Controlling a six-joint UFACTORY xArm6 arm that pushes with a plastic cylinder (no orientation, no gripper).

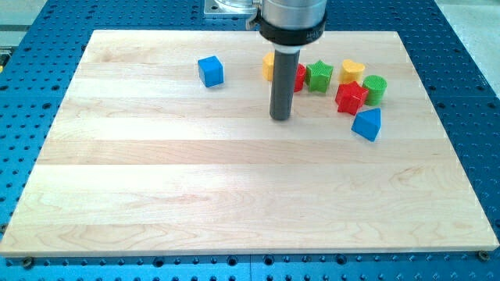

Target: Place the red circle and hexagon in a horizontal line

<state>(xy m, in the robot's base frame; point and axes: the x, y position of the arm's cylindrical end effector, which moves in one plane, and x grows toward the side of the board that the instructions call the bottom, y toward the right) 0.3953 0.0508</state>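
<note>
The tip [280, 118] carries nothing, just below the red block [298, 76] and yellow hexagon [269, 66], both half-hidden behind the rod near the table's [156, 179] top; they look light, rigid, slippery; push flat sides squarely.

bright, even overhead light on the pale desk [234, 187]; shadows are soft and short under the blocks. focus is sharp throughout, no glare, edges slightly bowed.
</note>
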